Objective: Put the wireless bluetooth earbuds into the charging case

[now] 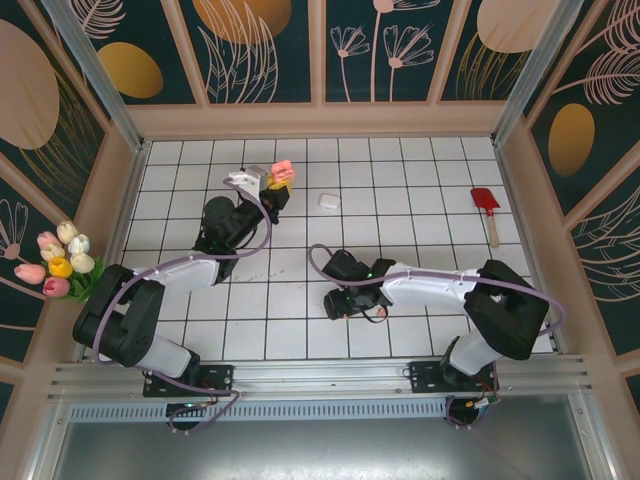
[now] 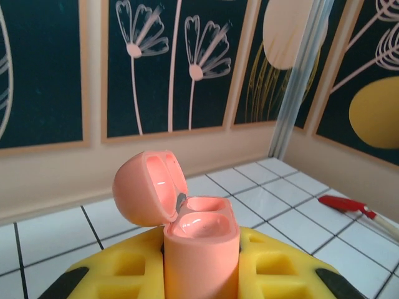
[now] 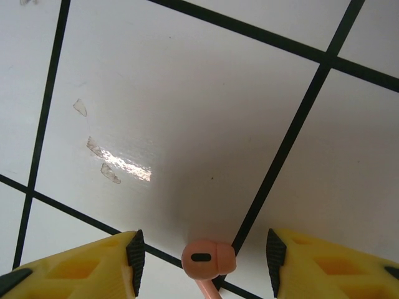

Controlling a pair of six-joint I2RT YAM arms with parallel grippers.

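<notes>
Between the spread jaws of the right gripper (image 3: 205, 265), low over the near-middle tiles, a salmon-pink earbud (image 3: 209, 256) lies on a dark grout line. Neither pad touches it, and it seems framed for a pinch. Farther out, toward the far left, the left gripper (image 2: 201, 283) is clamped on the pink charging case (image 2: 201, 246). It holds the case upright with the lid (image 2: 146, 187) hinged back, so two empty-looking wells face up, ready for a bud. A small white piece (image 1: 328, 200) lies to its right, and a red spatula (image 1: 486, 205) sits far right.
</notes>
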